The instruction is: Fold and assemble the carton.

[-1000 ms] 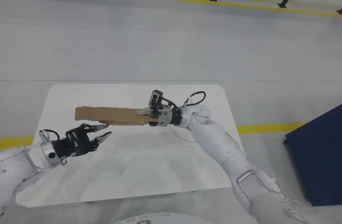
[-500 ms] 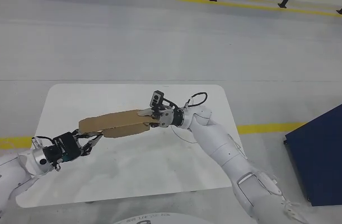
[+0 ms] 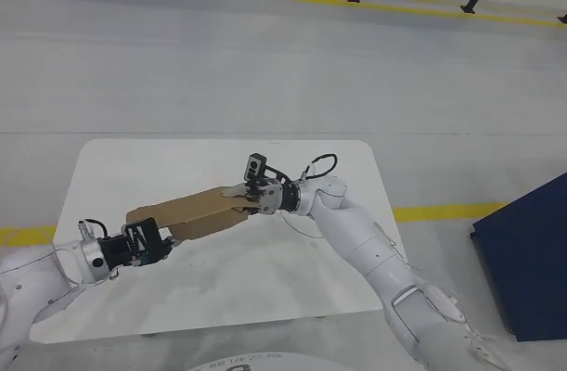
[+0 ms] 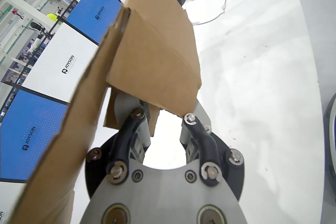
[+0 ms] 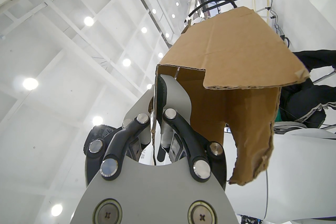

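Carton is held above the table, with its long axis running from left-near to right-far. Right gripper is clenched on its right end. Left gripper, jaws spread, straddles the left end's edge. One second earlier the carton ran straight left-right and the left gripper stood apart, nearer.

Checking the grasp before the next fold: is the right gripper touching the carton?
Touching. The right wrist view shows the right gripper shut on a wall of the carton, the cardboard edge pinched inside it.
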